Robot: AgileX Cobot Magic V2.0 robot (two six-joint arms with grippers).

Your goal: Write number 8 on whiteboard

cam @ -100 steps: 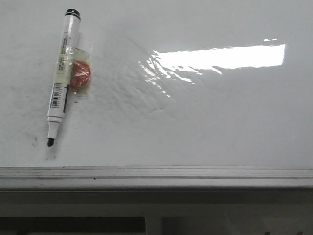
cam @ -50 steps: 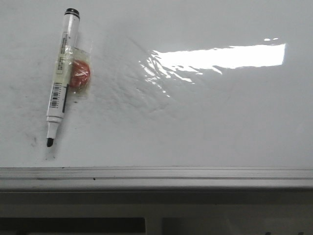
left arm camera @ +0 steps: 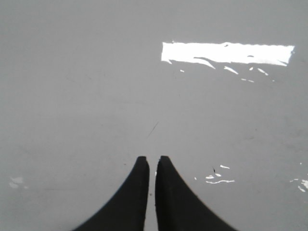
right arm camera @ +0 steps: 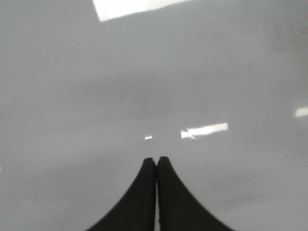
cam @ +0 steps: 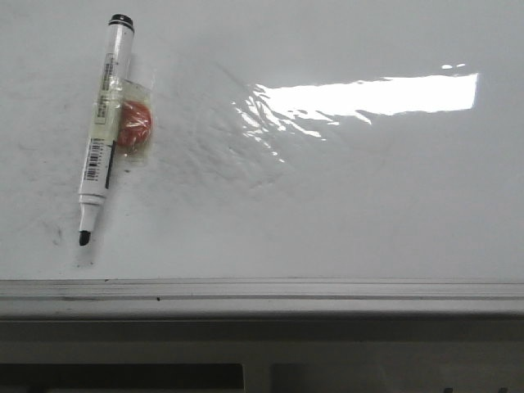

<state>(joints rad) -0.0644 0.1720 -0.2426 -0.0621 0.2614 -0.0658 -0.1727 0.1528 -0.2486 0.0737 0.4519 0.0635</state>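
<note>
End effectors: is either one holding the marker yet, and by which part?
Neither. Left end effector and right end effector are shut on nothing; the marker lies uncapped on the whiteboard.

You see each end effector, left [left arm camera: 152,161] and right [right arm camera: 156,161], as 2 matte black, curved fingers tapering to narrow tips.

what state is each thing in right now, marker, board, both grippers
marker: uncapped, lying flat on the board, tip toward the frame, nothing gripping it
whiteboard: no 8 drawn, only faint smudges and glare
orange pad: taped against the marker barrel
left gripper: fingers shut, empty
right gripper: fingers shut, empty
</note>
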